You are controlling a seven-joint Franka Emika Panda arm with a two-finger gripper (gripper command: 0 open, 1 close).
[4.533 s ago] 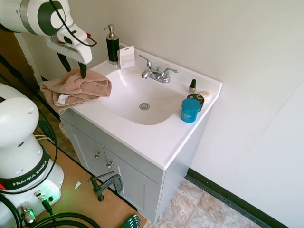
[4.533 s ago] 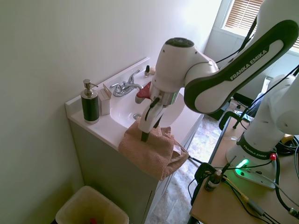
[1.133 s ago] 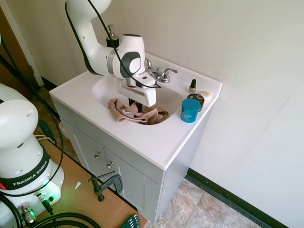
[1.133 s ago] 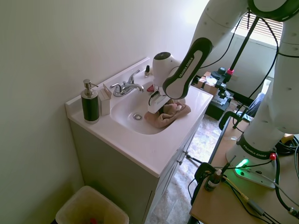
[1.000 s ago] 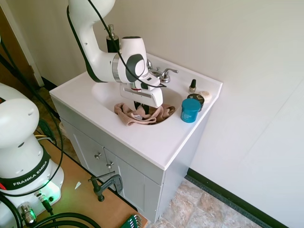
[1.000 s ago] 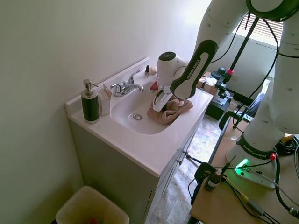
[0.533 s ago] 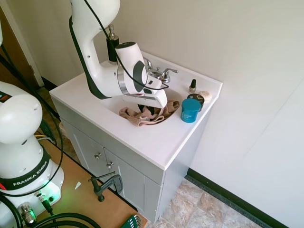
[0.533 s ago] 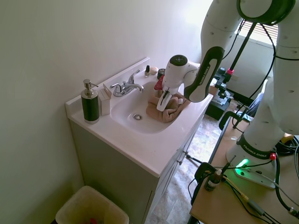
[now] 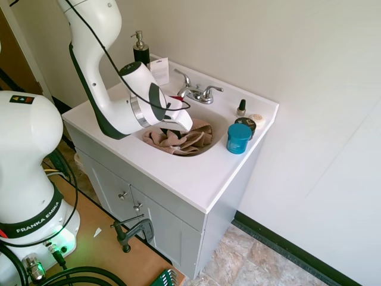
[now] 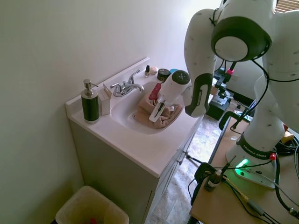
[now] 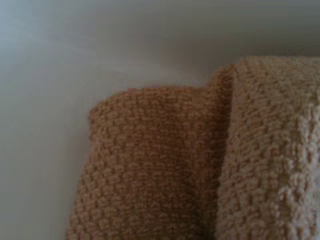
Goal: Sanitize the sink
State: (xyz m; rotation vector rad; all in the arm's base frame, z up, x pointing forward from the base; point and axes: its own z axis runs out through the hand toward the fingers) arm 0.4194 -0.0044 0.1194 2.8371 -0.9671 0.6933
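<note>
The sink (image 9: 196,174) is a glossy white vanity top with an oval basin and a chrome faucet (image 9: 196,93) at the back. A tan knitted towel (image 9: 184,142) lies bunched in the basin, towards its front and right side. My gripper (image 9: 174,126) reaches down into the towel from the left and is shut on it, with its fingertips buried in the folds. In the second exterior view the gripper (image 10: 155,116) presses the towel (image 10: 167,117) against the basin wall, in front of the faucet (image 10: 126,87). Towel (image 11: 165,170) weave on white porcelain fills the wrist view.
A black soap dispenser (image 9: 141,52) and a small white box (image 9: 159,72) stand at the back left of the top. At the back right are a teal jar (image 9: 239,138), a dark-lidded jar (image 9: 245,123) and a small bottle (image 9: 241,108). A waste bin (image 10: 91,209) stands on the floor beside the cabinet.
The towel went from the counter's left edge into the basin. In the last second my gripper dragged it from the front left to the right side, then back towards the left.
</note>
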